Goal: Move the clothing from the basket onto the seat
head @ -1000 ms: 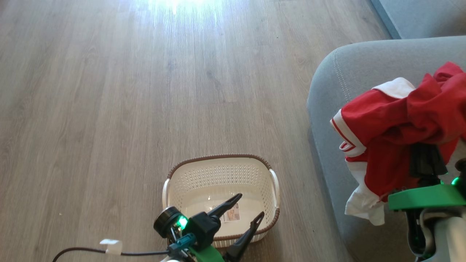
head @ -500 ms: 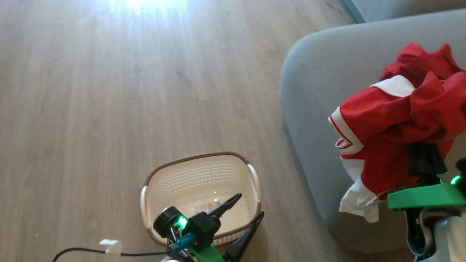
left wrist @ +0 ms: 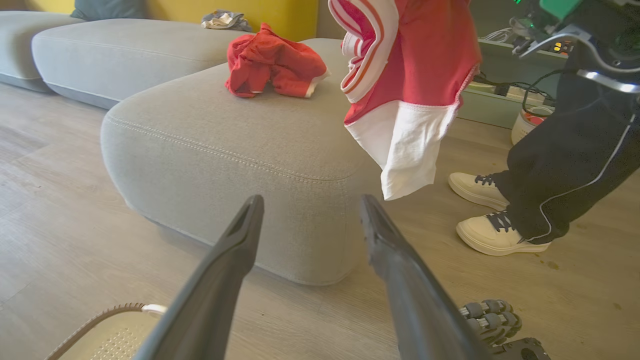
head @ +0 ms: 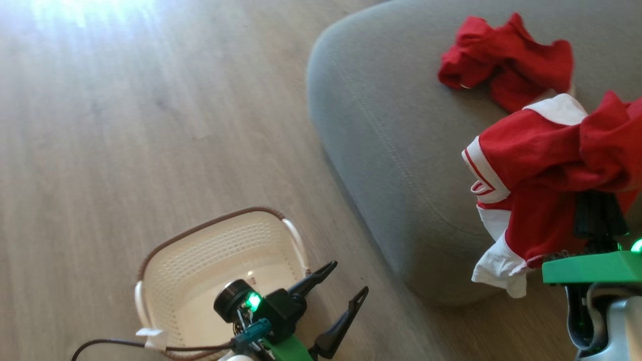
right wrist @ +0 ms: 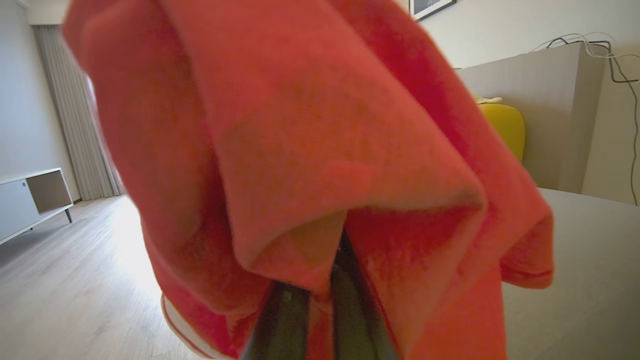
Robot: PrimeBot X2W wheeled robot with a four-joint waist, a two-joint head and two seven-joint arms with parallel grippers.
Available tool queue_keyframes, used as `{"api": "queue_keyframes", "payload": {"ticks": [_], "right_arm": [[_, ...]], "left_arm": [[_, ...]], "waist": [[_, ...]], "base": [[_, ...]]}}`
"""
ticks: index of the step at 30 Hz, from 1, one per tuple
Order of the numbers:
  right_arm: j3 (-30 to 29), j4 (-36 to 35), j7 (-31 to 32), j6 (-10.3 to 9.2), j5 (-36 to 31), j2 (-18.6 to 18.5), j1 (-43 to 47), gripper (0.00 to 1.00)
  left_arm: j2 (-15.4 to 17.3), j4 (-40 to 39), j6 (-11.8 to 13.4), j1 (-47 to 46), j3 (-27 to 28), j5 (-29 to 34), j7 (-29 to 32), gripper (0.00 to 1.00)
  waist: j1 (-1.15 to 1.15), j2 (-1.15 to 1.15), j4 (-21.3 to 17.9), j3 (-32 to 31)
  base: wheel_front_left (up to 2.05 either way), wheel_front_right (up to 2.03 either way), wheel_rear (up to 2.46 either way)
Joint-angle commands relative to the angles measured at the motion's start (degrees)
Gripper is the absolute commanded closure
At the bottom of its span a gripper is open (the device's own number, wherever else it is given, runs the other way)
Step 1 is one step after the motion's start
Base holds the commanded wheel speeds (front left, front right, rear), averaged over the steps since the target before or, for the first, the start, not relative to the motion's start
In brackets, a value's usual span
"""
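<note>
Right pincer (head: 595,213) roughly level under garment (head: 531,155)

- Plain garment (head: 504,60), one o'clock in the head view: bright red.
- Panelled garment (head: 531,170), three o'clock: red with white panels and thin red-and-white striped trim.
- Seat (head: 391,130): grey, with pale double stitching.
- Basket (head: 200,260): cream perforated walls, brown woven rim, white handles.
- Floor (head: 125,125): grey-brown wood grain.
- Left pincer (head: 346,279): black fingers, green mount.
- Person's trousers (left wrist: 575,150): black with white piping.
- Shoes (left wrist: 495,235): cream.
</note>
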Motion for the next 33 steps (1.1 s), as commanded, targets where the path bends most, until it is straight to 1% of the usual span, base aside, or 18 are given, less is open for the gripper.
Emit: {"api": "queue_keyframes", "payload": {"ticks": [1, 7, 14, 22, 33], "right_arm": [[1.08, -2.45, -0.37, 0.41, -0.06, 0.00, -2.01, 1.00], [0.22, -3.06, -0.37, 0.41, 0.04, 0.51, -1.58, 1.00], [-3.26, -5.04, -0.37, 0.41, 0.61, 1.18, 0.10, 1.00], [-4.28, -6.20, -0.37, 0.41, 0.76, 1.50, 0.56, 1.00], [-4.36, -4.91, -0.37, 0.41, -0.30, 1.54, -1.66, 1.00]], "left_arm": [[-0.03, -2.01, -0.06, -2.80, 1.73, 0.22, -0.30, 0.00], [-0.05, -2.41, -0.06, -3.28, 1.21, 0.22, -0.30, 0.00], [-0.14, -2.13, -0.06, -4.70, -1.28, -0.40, -0.30, 0.00], [0.28, -1.84, -0.06, -5.88, -2.45, -1.08, -0.30, 0.00], [0.29, -2.25, -0.06, -4.81, -0.83, -0.41, -0.30, 0.00]], "waist": [[0.00, 0.00, -2.89, 1.21], [0.00, 0.00, -6.42, 2.02], [0.00, 0.00, -7.17, 3.03], [0.00, 0.00, -7.46, 3.60], [0.00, 0.00, -7.49, 3.38]], "base": [[0.00, 0.00, 0.00], [0.00, 0.00, 0.00], [0.00, 0.00, 0.00], [0.00, 0.00, 0.00], [0.00, 0.00, 0.00]]}}
